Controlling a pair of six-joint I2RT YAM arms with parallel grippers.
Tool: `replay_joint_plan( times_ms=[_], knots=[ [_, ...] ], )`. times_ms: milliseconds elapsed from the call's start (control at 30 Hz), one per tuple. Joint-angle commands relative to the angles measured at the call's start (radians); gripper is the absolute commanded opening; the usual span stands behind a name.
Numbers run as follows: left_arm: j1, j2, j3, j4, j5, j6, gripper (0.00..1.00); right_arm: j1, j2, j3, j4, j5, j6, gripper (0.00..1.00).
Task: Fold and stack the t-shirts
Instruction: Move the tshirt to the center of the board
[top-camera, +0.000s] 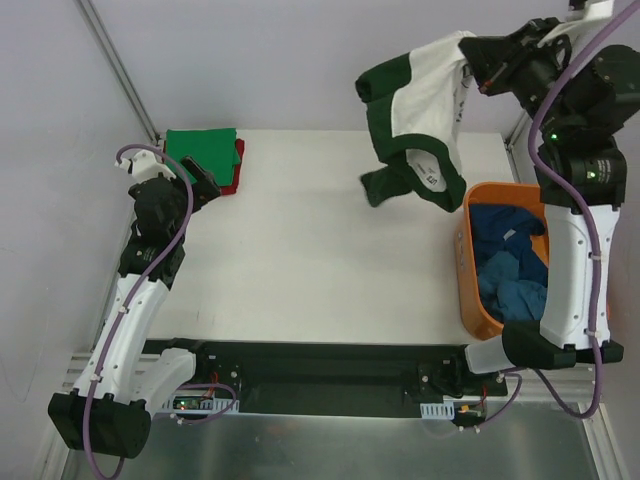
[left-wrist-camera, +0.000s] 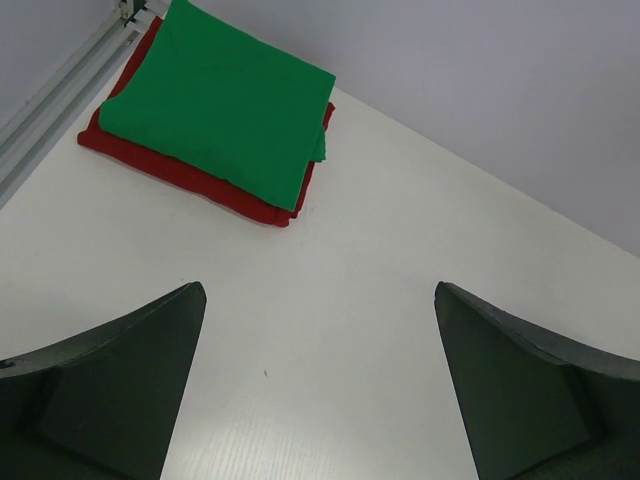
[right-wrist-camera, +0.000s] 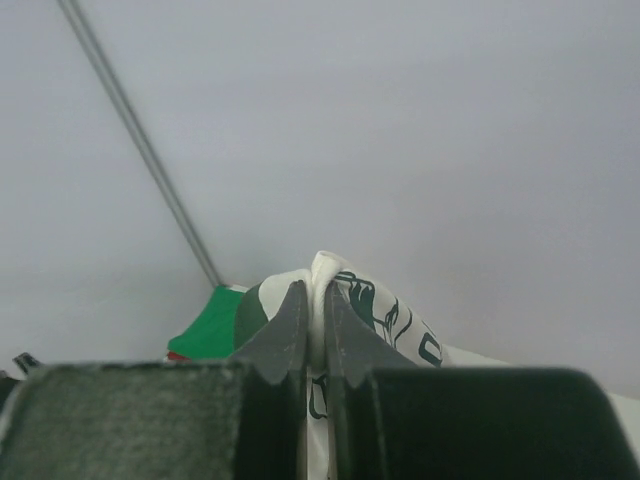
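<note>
The orange tub (top-camera: 466, 270) at four o'clock on the table (top-camera: 300, 260) holds crumpled blue shirts (top-camera: 510, 265), their number unclear. One white-and-green shirt (top-camera: 425, 100) hangs in the air at one o'clock, pinched between the closed fingers of the right gripper (right-wrist-camera: 312, 320). One green shirt (left-wrist-camera: 225, 110) lies folded on one red shirt (left-wrist-camera: 200, 179) at ten o'clock, near the left gripper (left-wrist-camera: 318, 300), which is spread wide and empty.

No readable text; t-shirt (top-camera: 430, 90) print illegible

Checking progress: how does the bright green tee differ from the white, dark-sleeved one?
The bright green tee is folded flat; the white tee hangs unfolded. The green one rests on a red tee at far left; the white one dangles in the air from the right gripper. Both are outside the tub.
</note>
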Motion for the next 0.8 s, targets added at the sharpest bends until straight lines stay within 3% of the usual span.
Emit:
replay_joint_plan(
  times_ms=[0, 200, 400, 467, 500, 567, 600, 667, 700, 733, 767],
  knots=[
    [0.002, -0.029, -0.009, 0.008, 0.005, -0.027, 0.99, 0.129, 0.075, 0.099, 0.183, -0.021, -0.015, 0.01],
    [0.002, -0.045, -0.003, -0.003, -0.018, -0.055, 0.99, 0.268, 0.153, 0.057, 0.206, -0.077, -0.08, 0.01],
    [0.002, -0.045, -0.009, -0.006, -0.06, -0.076, 0.99, 0.348, 0.188, -0.056, -0.012, -0.102, -0.307, 0.01],
    [0.002, -0.04, -0.011, -0.008, -0.063, -0.076, 0.99, 0.348, 0.191, -0.164, -0.072, -0.059, -0.448, 0.08],
    [0.002, -0.036, -0.011, -0.008, -0.064, -0.076, 0.99, 0.348, 0.194, -0.211, -0.104, -0.026, -0.481, 0.22],
    [0.002, -0.023, -0.005, -0.014, -0.063, -0.078, 0.99, 0.348, 0.22, -0.271, -0.139, 0.126, -0.54, 0.29],
    [0.002, -0.019, -0.002, -0.015, -0.061, -0.078, 0.99, 0.347, 0.24, -0.275, -0.215, 0.18, -0.546, 0.46],
    [0.003, -0.002, 0.009, -0.024, -0.049, -0.081, 0.99, 0.347, 0.308, -0.25, -0.305, 0.321, -0.536, 0.7],
    [0.003, 0.004, 0.014, -0.026, -0.043, -0.082, 0.99, 0.347, 0.328, -0.242, -0.366, 0.343, -0.52, 0.93],
    [0.003, 0.009, 0.015, -0.026, -0.023, -0.082, 0.99, 0.347, 0.337, -0.257, -0.38, 0.425, -0.499, 0.99],
    [0.003, 0.024, 0.018, -0.029, -0.012, -0.087, 0.99, 0.348, 0.331, -0.281, -0.388, 0.444, -0.461, 0.97]
  ],
)
